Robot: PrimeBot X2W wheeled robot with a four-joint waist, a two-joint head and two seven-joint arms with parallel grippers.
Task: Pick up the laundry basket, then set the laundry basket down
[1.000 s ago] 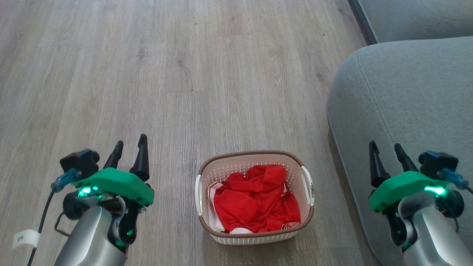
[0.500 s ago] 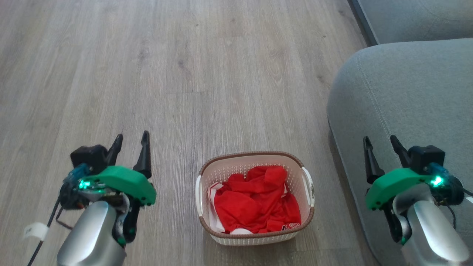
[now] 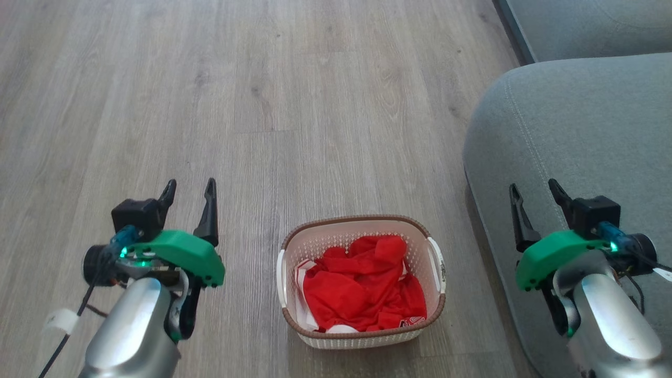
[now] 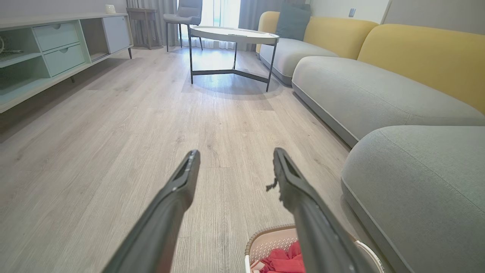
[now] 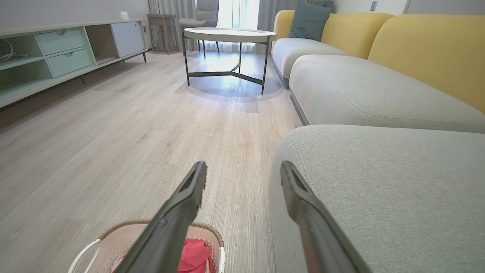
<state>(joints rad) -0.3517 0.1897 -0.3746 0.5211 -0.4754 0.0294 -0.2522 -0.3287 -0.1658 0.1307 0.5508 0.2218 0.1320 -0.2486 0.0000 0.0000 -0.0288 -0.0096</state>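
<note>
The basket [image 3: 320, 242] stands upright on the floor [image 3: 262, 105], near the floor's right edge where the sofa [image 3: 577, 131] begins, and does not touch the sofa. It holds red cloth [image 3: 362, 283], piled below the rim. The left gripper [image 3: 190, 184] hangs over bare floor to the basket's left, fingers parted and holding nothing. The right gripper [image 3: 531, 185] hangs over the sofa to the basket's right, likewise parted and empty. Both are well apart from the basket.

Judgement: you are at the approach, and nothing is grasped. Bring both grippers inward and down together, one to the left handle [image 3: 281, 275] and one to the right handle [image 3: 439, 262]. Keep the jaws apart until a finger sits on either side of the handle strip, then close both at once. On the right, come clear of the sofa first, because the gap there looks narrow. The head view is too coarse to tell whether the handles stand far enough off the wall to admit a finger, so go slowly at contact. Lift level, both arms at one rate, or the basket may tip.
</note>
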